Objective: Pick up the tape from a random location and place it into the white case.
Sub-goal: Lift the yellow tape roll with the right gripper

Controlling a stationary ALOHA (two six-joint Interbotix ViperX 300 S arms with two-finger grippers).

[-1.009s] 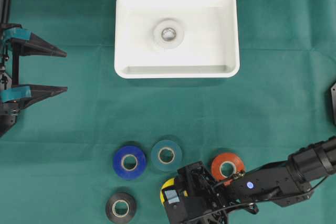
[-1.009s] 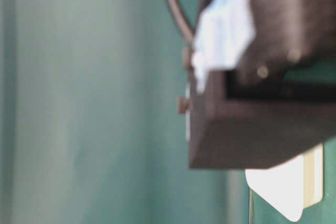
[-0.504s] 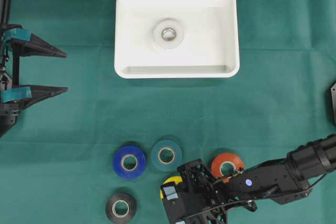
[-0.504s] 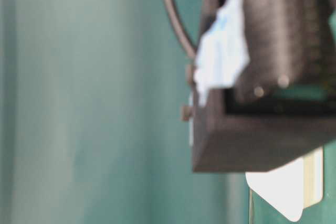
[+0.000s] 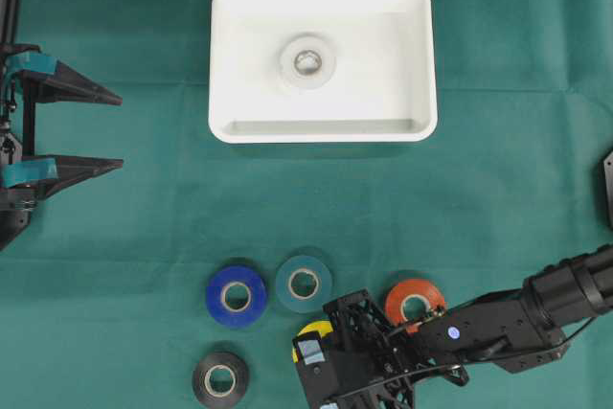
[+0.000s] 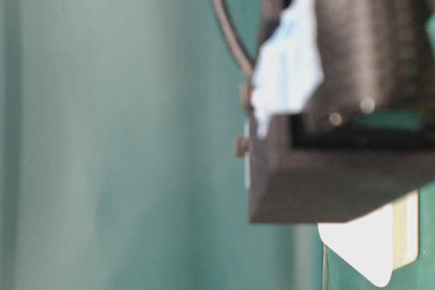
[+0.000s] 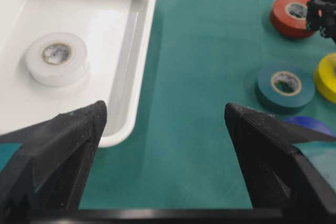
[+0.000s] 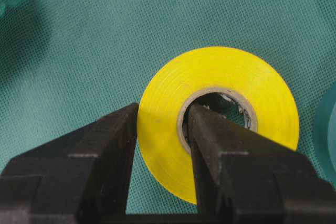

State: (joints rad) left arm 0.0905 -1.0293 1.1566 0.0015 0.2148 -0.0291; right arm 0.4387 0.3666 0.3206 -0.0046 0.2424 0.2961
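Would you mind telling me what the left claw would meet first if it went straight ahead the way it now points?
Probably the near side of the white case, with its left finger: the open left claw points across bare green cloth, towards the edge of the case. The way looks free up to the case, though depth is unclear.

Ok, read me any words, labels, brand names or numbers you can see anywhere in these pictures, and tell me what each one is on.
None can be read.
Pale sticker on the right arm's wrist: no legible print, blurred in the table-level view.
Inner core of the white tape roll in the white case: no print can be made out.
Inner core of the yellow tape roll: no print visible.
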